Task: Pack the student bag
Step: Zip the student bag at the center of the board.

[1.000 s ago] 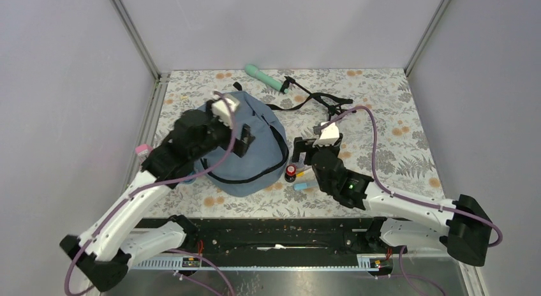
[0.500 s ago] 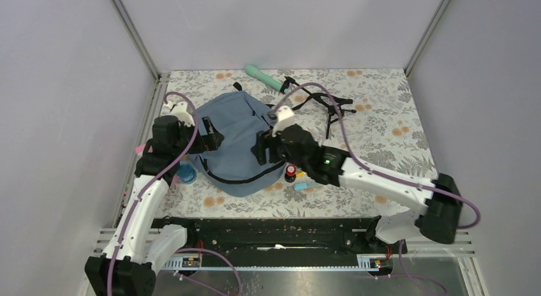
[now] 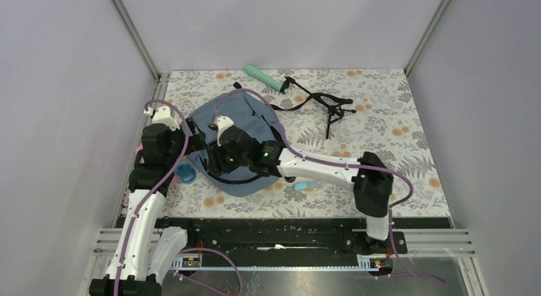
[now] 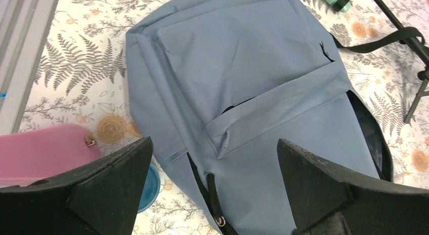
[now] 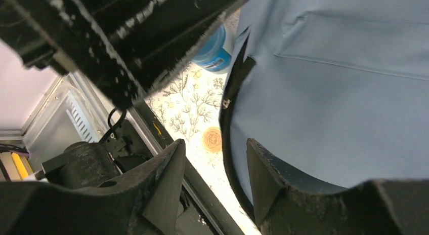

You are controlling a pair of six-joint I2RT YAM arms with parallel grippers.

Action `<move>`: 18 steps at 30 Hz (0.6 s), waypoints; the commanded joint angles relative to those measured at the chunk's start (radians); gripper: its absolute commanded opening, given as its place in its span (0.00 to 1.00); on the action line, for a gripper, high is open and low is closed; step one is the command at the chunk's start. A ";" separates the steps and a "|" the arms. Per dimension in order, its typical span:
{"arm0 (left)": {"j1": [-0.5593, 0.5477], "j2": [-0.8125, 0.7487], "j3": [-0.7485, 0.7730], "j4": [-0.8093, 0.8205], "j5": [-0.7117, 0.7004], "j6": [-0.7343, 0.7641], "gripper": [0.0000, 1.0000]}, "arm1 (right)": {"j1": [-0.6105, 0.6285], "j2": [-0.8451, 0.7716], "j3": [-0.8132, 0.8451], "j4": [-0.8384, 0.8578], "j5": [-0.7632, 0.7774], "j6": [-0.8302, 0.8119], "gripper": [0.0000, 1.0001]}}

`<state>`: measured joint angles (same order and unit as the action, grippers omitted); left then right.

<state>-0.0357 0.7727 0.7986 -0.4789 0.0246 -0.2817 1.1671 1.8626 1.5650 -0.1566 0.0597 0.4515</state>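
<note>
Over student bag (image 3: 247, 117), R arm (image 3: 319, 170) stretched leftward; L arm (image 3: 145, 207) beside.

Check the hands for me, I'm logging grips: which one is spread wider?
The left hand, above the student bag: its fingers stand far apart, while the right hand leaves only a narrow gap between its fingers.

top: high, looking down on whole table (image 3: 395, 127) | wrists: close, angled down | all share: student bag (image 3: 245, 116)

white arm links (image 3: 319, 173), black joints (image 3: 372, 184), purple cables (image 3: 185, 133)
</note>
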 commanded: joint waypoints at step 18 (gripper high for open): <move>0.006 -0.056 0.012 -0.004 -0.133 0.000 0.99 | 0.037 0.330 0.325 -0.086 0.137 0.018 0.45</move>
<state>-0.0101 0.7494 0.7952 -0.5003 -0.1444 -0.2672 1.2163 2.1418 1.8767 -0.2581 0.1455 0.4545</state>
